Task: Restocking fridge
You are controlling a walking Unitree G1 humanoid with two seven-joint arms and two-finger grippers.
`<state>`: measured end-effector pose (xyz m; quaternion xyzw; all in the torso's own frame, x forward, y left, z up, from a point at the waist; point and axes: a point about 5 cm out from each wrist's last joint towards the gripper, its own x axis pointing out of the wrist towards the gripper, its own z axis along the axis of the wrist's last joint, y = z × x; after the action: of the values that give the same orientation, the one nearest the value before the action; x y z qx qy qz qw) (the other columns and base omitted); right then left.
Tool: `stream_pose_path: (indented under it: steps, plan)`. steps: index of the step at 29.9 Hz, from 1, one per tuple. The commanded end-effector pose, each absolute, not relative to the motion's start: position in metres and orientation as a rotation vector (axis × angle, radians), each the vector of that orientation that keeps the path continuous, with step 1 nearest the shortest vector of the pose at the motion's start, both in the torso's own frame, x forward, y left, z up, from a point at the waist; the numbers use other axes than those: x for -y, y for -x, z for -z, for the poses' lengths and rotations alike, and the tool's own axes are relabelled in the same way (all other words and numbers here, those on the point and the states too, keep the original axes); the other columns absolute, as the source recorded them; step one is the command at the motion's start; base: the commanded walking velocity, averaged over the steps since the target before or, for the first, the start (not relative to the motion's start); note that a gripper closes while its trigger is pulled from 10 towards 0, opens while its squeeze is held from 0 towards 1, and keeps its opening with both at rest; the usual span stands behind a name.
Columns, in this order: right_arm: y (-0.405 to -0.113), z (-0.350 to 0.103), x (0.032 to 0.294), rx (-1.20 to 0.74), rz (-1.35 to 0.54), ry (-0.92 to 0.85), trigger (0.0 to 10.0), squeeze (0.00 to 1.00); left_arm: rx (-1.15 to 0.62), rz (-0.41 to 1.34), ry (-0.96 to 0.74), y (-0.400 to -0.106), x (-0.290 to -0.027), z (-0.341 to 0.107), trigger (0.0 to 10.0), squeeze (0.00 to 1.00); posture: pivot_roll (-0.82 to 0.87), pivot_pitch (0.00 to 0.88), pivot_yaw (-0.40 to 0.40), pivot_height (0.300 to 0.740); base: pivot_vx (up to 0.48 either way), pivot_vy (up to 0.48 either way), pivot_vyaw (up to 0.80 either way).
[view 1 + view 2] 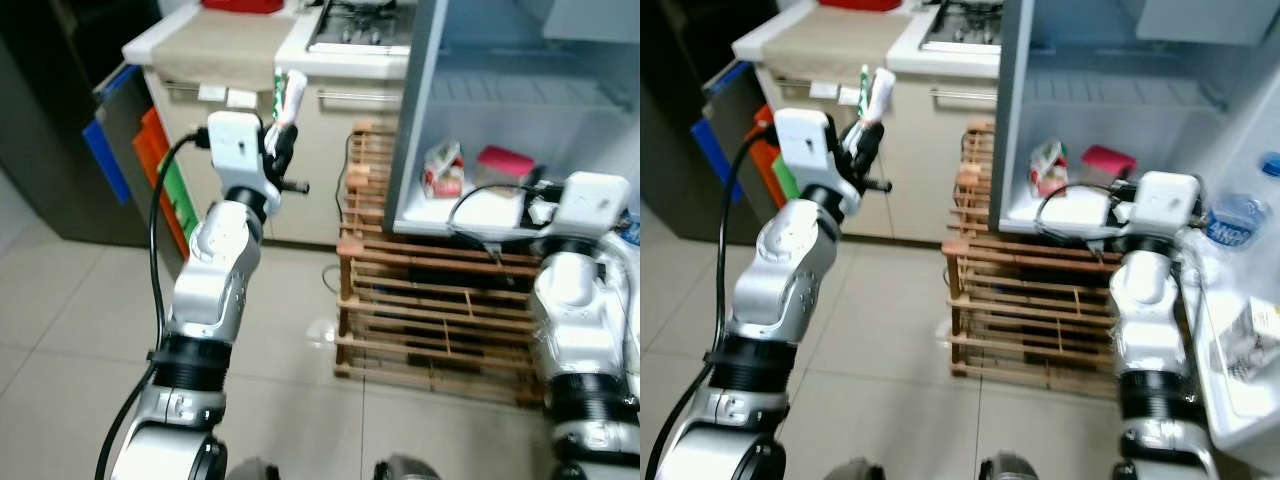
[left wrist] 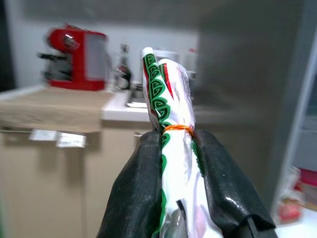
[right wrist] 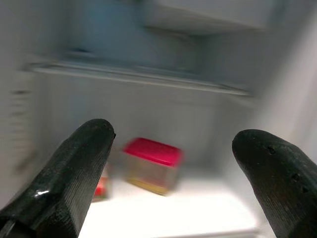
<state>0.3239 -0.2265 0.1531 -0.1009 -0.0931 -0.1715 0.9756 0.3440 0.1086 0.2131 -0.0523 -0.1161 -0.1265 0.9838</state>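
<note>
Two black fingers of the left gripper (image 2: 178, 193) clamp a rolled green-and-white packet (image 2: 171, 129), bound by an orange rubber band (image 2: 177, 128), held upright and raised near the kitchen counter (image 1: 215, 45), probably for carrying to the fridge (image 1: 500, 110). Right gripper (image 3: 171, 173) spreads its fingers wide and empty at the open fridge. On the fridge's bottom shelf (image 3: 163, 215) sit a red-lidded container (image 3: 151, 163) toward the back and a small red-and-white packet (image 1: 443, 170) near the left edge.
</note>
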Motion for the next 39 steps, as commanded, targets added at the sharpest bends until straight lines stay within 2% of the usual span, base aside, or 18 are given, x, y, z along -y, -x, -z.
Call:
stream_pose_path:
  steps: [1, 7, 11, 15, 24, 27, 32, 34, 39]
  plan:
    - [-0.322, -0.16, 0.23, 0.205, 0.355, 0.212, 10.0, 0.0, 0.235, 0.256, 0.099, -0.345, -0.108, -0.215, 10.0, 0.0, -0.14, 0.0, 0.048, 0.711, 0.0, -0.465, 0.77]
    - [-0.321, -0.163, 0.236, 0.201, 0.363, 0.21, 10.0, 0.0, 0.241, 0.256, 0.102, -0.345, -0.108, -0.215, 10.0, 0.0, -0.14, 0.0, 0.047, 0.711, 0.0, -0.461, 0.77]
    - [-0.321, -0.164, 0.239, 0.206, 0.376, 0.2, 10.0, 0.0, 0.251, 0.249, 0.125, -0.345, -0.109, -0.217, 10.0, 0.0, -0.14, 0.0, 0.047, 0.711, 0.0, -0.412, 0.0]
    - [-0.32, -0.164, 0.244, 0.203, 0.379, 0.224, 10.0, 0.0, 0.255, 0.246, 0.134, -0.346, -0.11, -0.218, 10.0, 0.0, -0.14, 0.0, 0.047, 0.711, 0.0, 0.0, 0.0]
    - [-0.313, -0.165, 0.274, 0.19, 0.468, 0.278, 10.0, 0.0, 0.258, 0.261, 0.131, -0.347, -0.109, -0.219, 10.0, 0.0, -0.14, 0.0, 0.059, 0.711, 0.0, 0.0, 0.0]
    - [-0.314, -0.166, 0.269, 0.203, 0.461, 0.269, 10.0, 0.0, 0.26, 0.275, 0.131, -0.346, -0.107, -0.22, 10.0, 0.0, -0.15, 0.0, 0.062, 0.711, 0.0, 0.0, 0.0]
    - [-0.315, -0.158, 0.244, 0.2, 0.398, 0.227, 10.0, 0.0, 0.254, 0.344, 0.134, -0.344, -0.097, -0.219, 10.0, 0.0, -0.15, 0.0, 0.062, 0.711, 0.0, 0.0, 0.0]
    - [-0.315, -0.158, 0.244, 0.2, 0.398, 0.227, 10.0, 0.0, 0.254, 0.344, 0.134, -0.344, -0.097, -0.219, 10.0, 0.0, -0.15, 0.0, 0.062, 0.711, 0.0, 0.0, 0.0]
    - [-0.315, -0.156, 0.223, 0.214, 0.339, 0.185, 10.0, 0.0, 0.248, 0.445, 0.113, -0.338, -0.086, -0.216, 10.0, 0.0, -0.15, 0.0, 0.062, 0.711, 0.0, 0.0, 0.0]
